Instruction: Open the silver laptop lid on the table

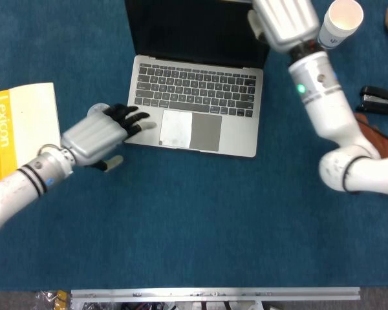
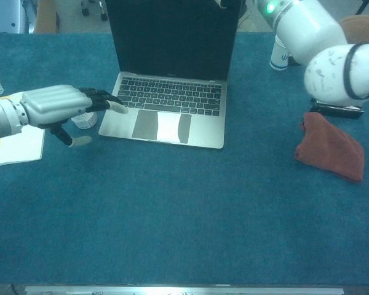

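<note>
- A table (image 2: 184,221) covered in deep blue cloth fills both views, with a metal rail along its near edge in the head view.
- The silver laptop (image 1: 195,106) sits toward the far edge, left of centre; its lid (image 2: 172,40) already stands upright and the dark screen faces the robot, so the opening looks all but finished.
- The left hand (image 1: 98,134) hovers over the base's near-left corner, fingers (image 2: 104,101) extended and spread toward the keyboard, holding nothing; whether they touch the deck cannot be told.
- The right hand (image 1: 257,20) is at the lid's top right corner, its back turned to the head view and cropped by the frame, so its state cannot be told.
- The relation that matters: the hinge line runs left to right along the far side of the base, and the lid's free edge is up by the right hand, the nearer of the two to it; any further tilt would probably come from there, with the left hand drawing away from the base.
- Further out, a yellow-edged booklet (image 1: 24,126) lies by the left edge, and a small clear cup (image 2: 84,119) stands just behind the left hand.
- To the right, a paper cup (image 1: 339,22) stands near the far edge, a black stapler (image 1: 379,100) lies nearer, and a rust-red cloth (image 2: 329,146) sits nearer still.
</note>
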### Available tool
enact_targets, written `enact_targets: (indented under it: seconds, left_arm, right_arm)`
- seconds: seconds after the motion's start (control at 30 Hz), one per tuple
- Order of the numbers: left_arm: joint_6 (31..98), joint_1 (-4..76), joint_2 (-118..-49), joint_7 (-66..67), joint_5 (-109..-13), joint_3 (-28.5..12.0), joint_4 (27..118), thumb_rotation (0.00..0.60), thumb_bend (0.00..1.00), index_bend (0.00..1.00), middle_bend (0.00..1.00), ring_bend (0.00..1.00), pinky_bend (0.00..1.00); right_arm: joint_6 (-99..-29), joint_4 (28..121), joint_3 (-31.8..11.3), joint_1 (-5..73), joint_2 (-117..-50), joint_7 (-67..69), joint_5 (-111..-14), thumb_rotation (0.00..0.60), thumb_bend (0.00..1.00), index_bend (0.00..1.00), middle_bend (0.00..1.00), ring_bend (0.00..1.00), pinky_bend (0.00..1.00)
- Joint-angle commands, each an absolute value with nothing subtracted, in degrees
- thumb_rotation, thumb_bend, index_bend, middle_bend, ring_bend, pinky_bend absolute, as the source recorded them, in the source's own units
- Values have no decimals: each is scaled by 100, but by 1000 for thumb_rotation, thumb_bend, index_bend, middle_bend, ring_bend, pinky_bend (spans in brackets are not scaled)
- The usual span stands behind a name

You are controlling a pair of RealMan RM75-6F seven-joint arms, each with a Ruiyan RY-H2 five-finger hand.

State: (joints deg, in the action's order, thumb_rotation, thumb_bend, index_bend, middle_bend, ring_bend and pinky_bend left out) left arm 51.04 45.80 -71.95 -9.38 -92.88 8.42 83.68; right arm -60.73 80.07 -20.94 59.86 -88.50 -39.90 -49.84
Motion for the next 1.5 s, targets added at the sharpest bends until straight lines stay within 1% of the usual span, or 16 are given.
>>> enact_targets:
  seconds: [0.03, 0.2, 0.43, 0.6, 0.7, 0.93, 1.17, 1.33, 1.5]
  left_arm:
    - [5503, 4271, -6887, -683, -9011, 712, 8694, 600, 384, 99, 69, 14, 70]
    - [6112, 3763, -6529, -545, -8683, 616, 8949, 600, 384, 99, 74, 14, 69]
    - [6856, 3015, -6189, -530, -8394, 632, 8989, 600, 383, 99, 76, 14, 70]
    - [7268, 2489, -6027, -641, -8065, 585, 9016, 600, 384, 99, 78, 14, 70]
    - [7496, 2200, -5984, -772, -7869, 517, 8984, 600, 384, 99, 78, 14, 70]
    - [8025, 1635, -5953, -1070, -7649, 333, 8856, 600, 384, 99, 79, 14, 70]
    - [8508, 1099, -5934, -1133, -7656, 301, 8780, 600, 383, 99, 79, 14, 70]
    - [8644, 856, -5902, -1210, -7743, 289, 8738, 600, 383, 99, 81, 14, 70]
    - [8710, 745, -5919, -1320, -7826, 188, 8720, 600, 384, 100, 81, 13, 70]
  right_arm:
    - [-6457, 8823, -1843, 5504, -8244, -4002, -5122, 600, 406, 0, 99, 55, 149]
    - [-6956, 9827, -1475, 4915, -7608, -4054, -5315, 600, 407, 0, 99, 55, 149]
    - [-7724, 10673, -941, 3988, -6922, -3802, -5700, 600, 407, 0, 99, 55, 149]
    - [-8319, 10863, -438, 3255, -6705, -3524, -6218, 600, 408, 0, 98, 55, 149]
    - [-8646, 10835, -210, 2846, -6673, -3336, -6454, 600, 408, 0, 99, 55, 149]
    - [-9190, 10665, 102, 2038, -6707, -2807, -6810, 600, 409, 0, 98, 55, 149]
    - [-9330, 10435, 244, 1557, -6908, -2603, -7017, 600, 409, 0, 99, 55, 149]
    - [-9279, 10339, 171, 1398, -6948, -2585, -7031, 600, 409, 0, 99, 55, 149]
    - [-9175, 10331, 67, 1331, -6962, -2610, -7068, 600, 409, 0, 98, 55, 149]
